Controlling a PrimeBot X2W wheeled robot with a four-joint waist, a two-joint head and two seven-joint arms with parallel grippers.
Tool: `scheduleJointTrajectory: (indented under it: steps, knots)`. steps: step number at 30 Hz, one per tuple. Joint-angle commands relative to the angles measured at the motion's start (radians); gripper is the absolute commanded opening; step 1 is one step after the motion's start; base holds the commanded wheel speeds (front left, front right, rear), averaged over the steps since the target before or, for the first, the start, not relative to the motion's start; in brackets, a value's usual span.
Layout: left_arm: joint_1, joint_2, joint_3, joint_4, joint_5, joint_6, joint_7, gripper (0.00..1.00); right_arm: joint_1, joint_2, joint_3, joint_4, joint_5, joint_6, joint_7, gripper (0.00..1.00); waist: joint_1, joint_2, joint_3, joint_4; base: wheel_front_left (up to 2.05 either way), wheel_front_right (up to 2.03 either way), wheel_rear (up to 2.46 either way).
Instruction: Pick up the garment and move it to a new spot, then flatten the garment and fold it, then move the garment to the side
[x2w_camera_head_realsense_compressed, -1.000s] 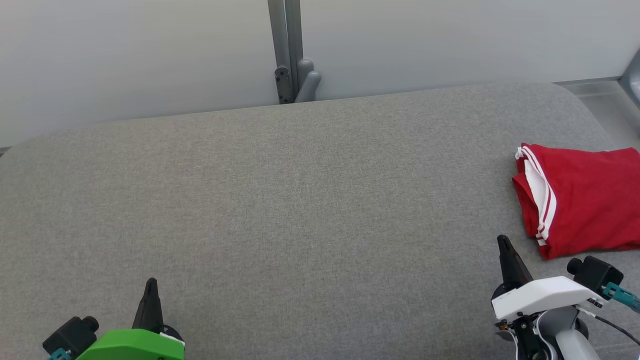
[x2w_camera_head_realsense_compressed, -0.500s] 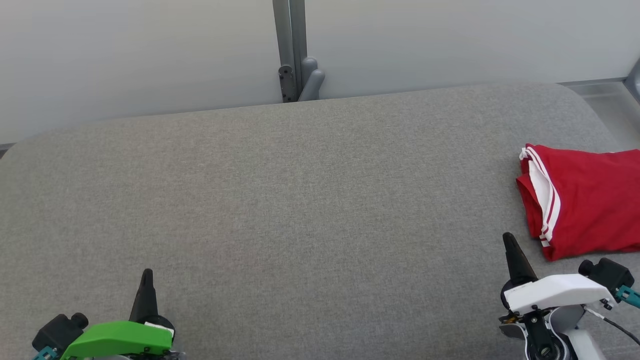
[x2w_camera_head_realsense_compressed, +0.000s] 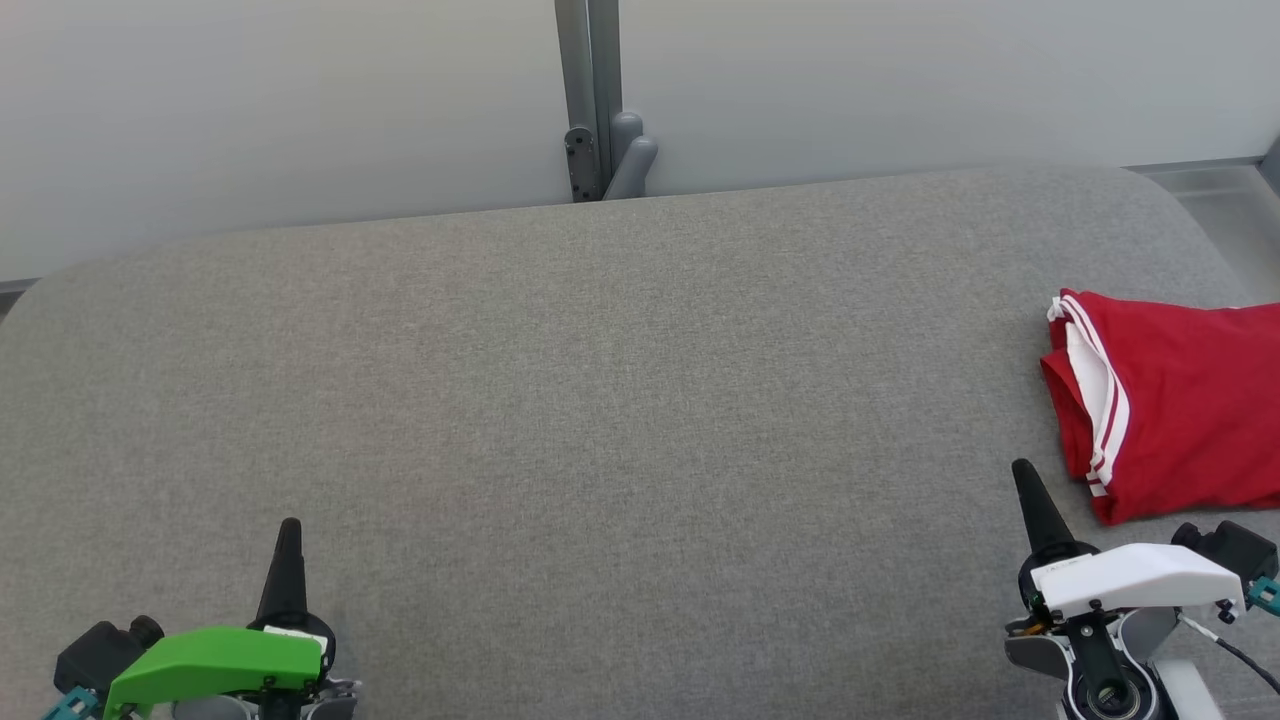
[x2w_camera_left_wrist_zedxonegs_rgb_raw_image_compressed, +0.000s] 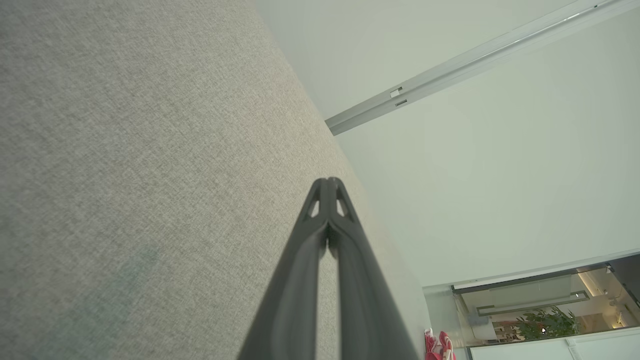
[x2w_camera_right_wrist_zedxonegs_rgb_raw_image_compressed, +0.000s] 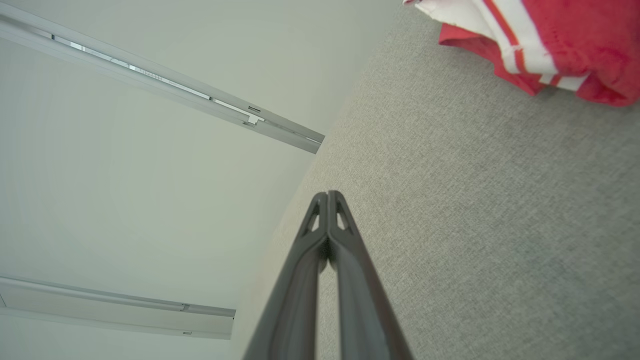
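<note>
L gripper (x2w_camera_head_realsense_compressed: 289, 524) has fingers pressed together, empty, above grey fabric surface (x2w_camera_head_realsense_compressed: 600, 400). R gripper (x2w_camera_head_realsense_compressed: 1021, 466) is likewise closed, empty. Folded red garment (x2w_camera_head_realsense_compressed: 1185, 400) w/ white stripes lies near R gripper, ahead-right, not touching.

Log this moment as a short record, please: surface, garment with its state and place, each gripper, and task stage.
surface: grey fabric surface
garment: red garment with white stripes, folded, lying at the surface's right side, partly cut off by the head view's edge
left gripper: jaws shut, empty
right gripper: jaws shut, empty, apart from the garment
task stage: garment looks folded and set aside
</note>
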Motion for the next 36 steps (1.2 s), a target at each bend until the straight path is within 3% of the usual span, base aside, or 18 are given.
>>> scheduleJointTrajectory:
  steps: [1,36]
  knots:
    - [-0.025,0.008,0.006,-0.012,-0.034,-0.008,0.009,0.0,-0.015,-0.005,-0.007,-0.016,0.033,0.0,0.009,0.0,0.0,0.0,0.0,0.001,0.0,0.0,0.0]
    - [-0.052,0.009,0.031,-0.042,-0.327,-0.02,0.086,0.0,-0.014,-0.006,-0.045,-0.047,0.344,0.0,0.089,0.0,0.0,0.0,0.008,0.025,0.0,0.0,0.0]
